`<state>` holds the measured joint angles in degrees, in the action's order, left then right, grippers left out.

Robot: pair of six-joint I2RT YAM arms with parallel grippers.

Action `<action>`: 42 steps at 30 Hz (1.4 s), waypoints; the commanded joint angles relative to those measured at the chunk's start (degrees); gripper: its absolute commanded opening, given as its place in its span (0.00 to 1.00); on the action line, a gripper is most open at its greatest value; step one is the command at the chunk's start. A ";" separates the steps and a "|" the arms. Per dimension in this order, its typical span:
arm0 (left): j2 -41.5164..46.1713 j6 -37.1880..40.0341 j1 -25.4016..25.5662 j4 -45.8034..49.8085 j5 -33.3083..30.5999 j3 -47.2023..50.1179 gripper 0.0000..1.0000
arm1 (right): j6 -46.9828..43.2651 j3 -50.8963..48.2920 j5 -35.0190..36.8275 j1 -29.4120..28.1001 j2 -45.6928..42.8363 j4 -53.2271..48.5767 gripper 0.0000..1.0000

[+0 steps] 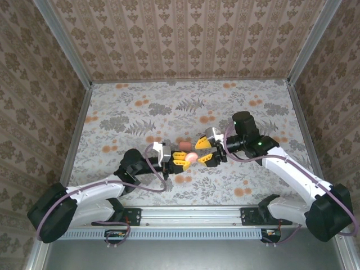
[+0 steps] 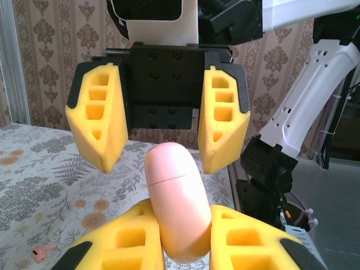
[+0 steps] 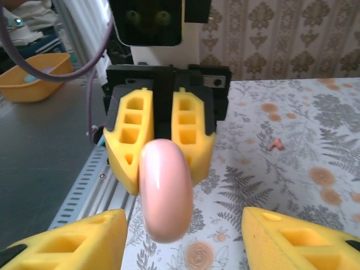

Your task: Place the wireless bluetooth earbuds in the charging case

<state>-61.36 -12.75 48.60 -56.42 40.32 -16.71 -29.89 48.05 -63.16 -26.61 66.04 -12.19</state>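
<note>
Pink, glossy, smooth-rounded charging case (image 2: 174, 202)

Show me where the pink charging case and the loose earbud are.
charging case (image 2: 175, 205): left wrist view, middle of its pink body, between the yellow fingers.
earbud (image 2: 44, 252): left wrist view, on its small pink body lying on the tablecloth.

The charging case (image 2: 175, 197) is glossy pale pink. The left tool (image 1: 183, 160) and right tool (image 1: 201, 152) are yellow and black. The counter (image 1: 253, 118) shows grey leaves with orange blotches.
</note>
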 commanded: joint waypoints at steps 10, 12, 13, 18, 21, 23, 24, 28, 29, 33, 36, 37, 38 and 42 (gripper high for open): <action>1.24 2.00 -0.17 0.87 0.13 -1.55 0.17 | -5.23 4.58 -4.19 -3.09 3.72 -6.82 0.47; 1.25 1.98 -0.11 0.88 0.07 -1.61 0.17 | -5.74 4.80 -4.31 -3.24 4.15 -7.40 0.46; 1.33 2.03 -0.13 0.89 0.07 -1.65 0.17 | -6.09 5.02 -4.33 -3.27 4.40 -7.96 0.45; 1.42 2.09 -0.05 1.23 -0.04 -1.75 0.16 | -7.52 5.71 -4.76 -3.54 5.23 -9.73 0.38; 1.60 2.10 -0.01 1.40 -0.10 -1.74 0.17 | -8.49 5.98 -4.69 -3.54 5.41 -10.74 0.32; 1.65 2.16 0.07 1.53 -0.07 -1.84 0.17 | -8.86 6.01 -4.53 -3.54 5.28 -11.12 0.27; 1.77 2.20 0.04 1.73 -0.23 -1.89 0.17 | -9.07 6.13 -4.39 -3.54 5.17 -11.38 0.25; 2.34 2.68 0.18 2.76 -0.80 -1.93 0.18 | -9.48 6.35 -3.56 -3.54 4.56 -12.05 0.18; 2.46 2.97 0.12 3.07 -1.06 -1.92 0.19 | -9.56 6.37 -3.08 -3.54 4.30 -12.22 0.17; 3.86 4.99 0.20 5.93 -3.03 -1.32 0.37 | -9.68 6.02 0.83 -3.58 2.21 -13.17 0.16; 6.03 8.97 0.26 11.31 -5.42 -1.46 0.50 | -9.49 5.24 9.21 -4.09 -0.24 -14.04 0.16; 6.92 10.94 0.26 14.24 -5.58 -1.85 0.51 | -9.49 4.99 13.58 -4.77 -1.24 -14.46 0.16; 7.69 12.70 0.35 17.18 -5.68 -2.28 0.51 | -10.12 4.94 17.00 -5.54 -1.88 -15.25 0.16; 9.96 21.55 1.14 32.37 -6.48 -5.82 0.51 | -12.55 5.65 25.87 -8.63 -3.02 -18.22 0.16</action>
<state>-52.95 0.34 49.12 -35.90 35.29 -19.14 -39.55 53.17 -46.61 -33.76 63.83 -26.68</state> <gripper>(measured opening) 0.506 0.185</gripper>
